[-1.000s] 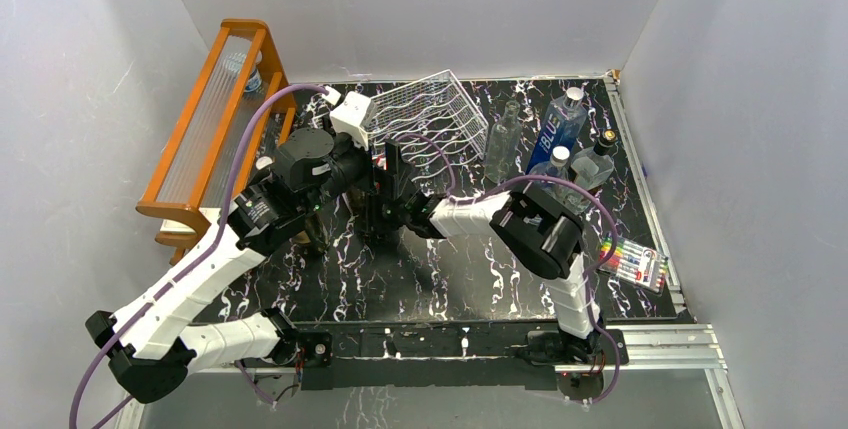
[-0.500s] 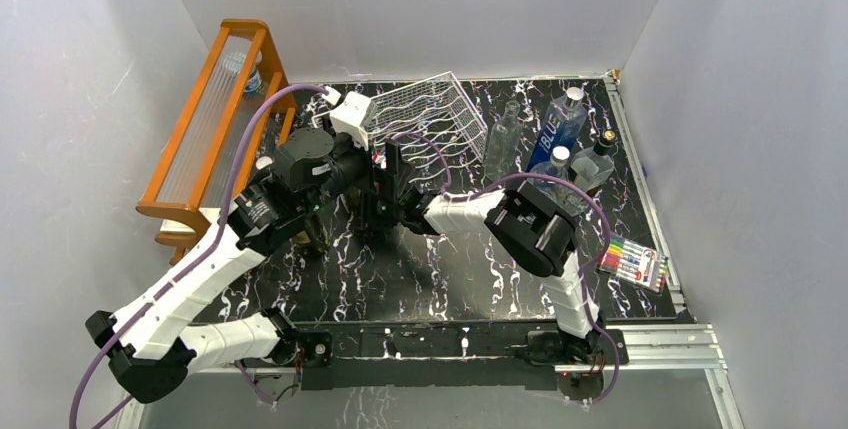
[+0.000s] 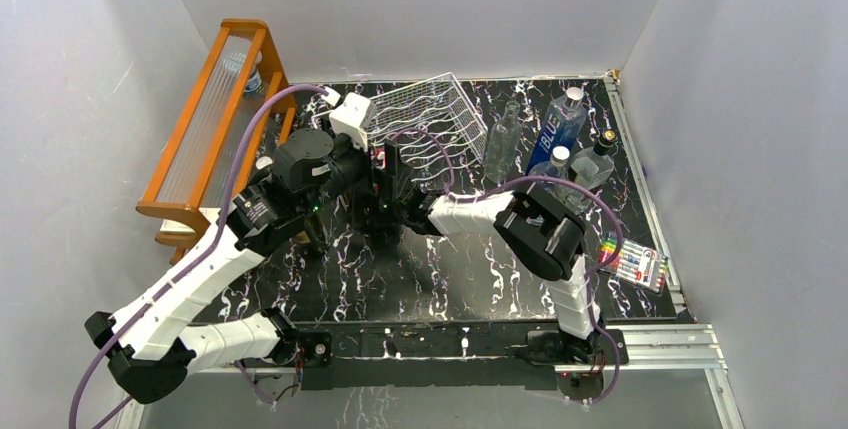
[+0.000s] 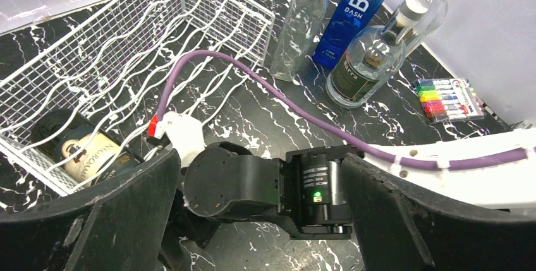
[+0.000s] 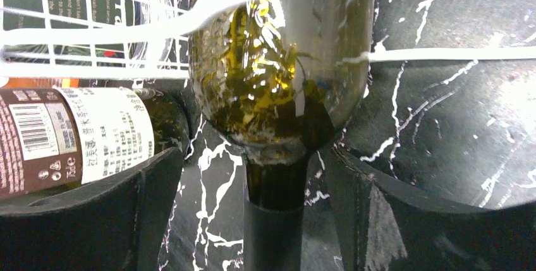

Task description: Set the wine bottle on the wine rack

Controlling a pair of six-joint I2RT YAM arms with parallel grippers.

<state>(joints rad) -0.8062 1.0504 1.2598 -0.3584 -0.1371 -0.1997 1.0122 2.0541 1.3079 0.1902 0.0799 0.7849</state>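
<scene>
The wine bottle [image 5: 278, 75], dark green glass, lies on its side with its shoulder under the white wires of the wine rack [image 5: 95, 34]. Its neck [image 5: 273, 220] points at my right gripper [image 5: 253, 182], which is open; the fingers stand on either side of the neck without touching it. My left gripper [image 4: 262, 201] hangs open just above the right arm's wrist, holding nothing. In the top view both grippers meet at the near corner of the wine rack [image 3: 425, 114] and hide the bottle.
A second, labelled bottle [image 5: 69, 138] lies outside the rack beside the green one. Clear bottles [image 4: 302, 24] [image 4: 366, 62] and a blue bottle [image 4: 357, 12] stand at the back right. A marker pack [image 3: 635, 261] lies at the right edge. The orange shelf [image 3: 215, 114] stands left.
My right gripper has gone from shut to open, letting go of the bottle's neck. The right arm shifted slightly. The left arm stayed where it was, still open.
</scene>
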